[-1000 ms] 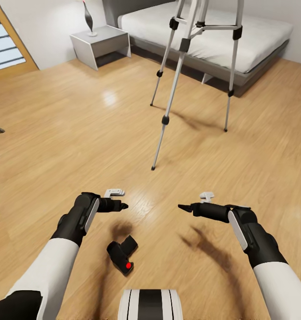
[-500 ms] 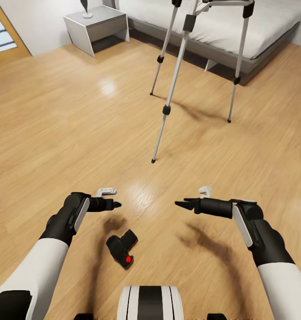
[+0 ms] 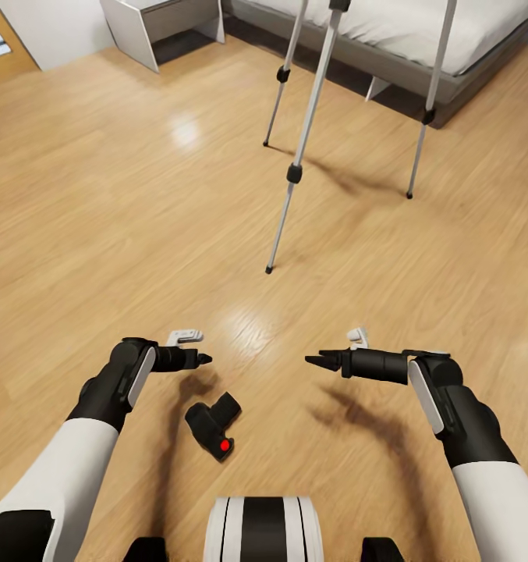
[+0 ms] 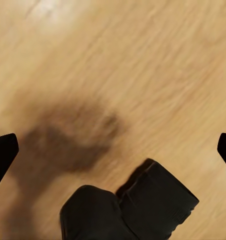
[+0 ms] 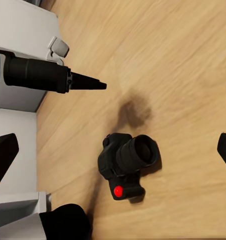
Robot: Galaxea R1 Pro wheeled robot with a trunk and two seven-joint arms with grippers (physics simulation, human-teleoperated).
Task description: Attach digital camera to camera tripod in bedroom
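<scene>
Camera (image 3: 214, 424) on floor (image 3: 100, 234) below and just inward of left fingers (image 3: 203, 359), both left and right fingers (image 3: 310, 361) spread open, empty; tripod (image 3: 295, 168) well beyond.

Bright, even light fills the room, with pale glare patches on the wood floor (image 3: 100, 226), one near the nightstand (image 3: 150, 23) and one between the two arms. Soft brown shadows trail under both arms, and thin ones stretch from the camera tripod (image 3: 295, 172) legs toward the bed (image 3: 388, 66). The head view is sharp, straight lines leaning at its edges. In the left wrist view the digital camera (image 4: 130, 210) looks soft and blurred; the right wrist view renders it crisply, with a dark smudge of shadow beside it
</scene>
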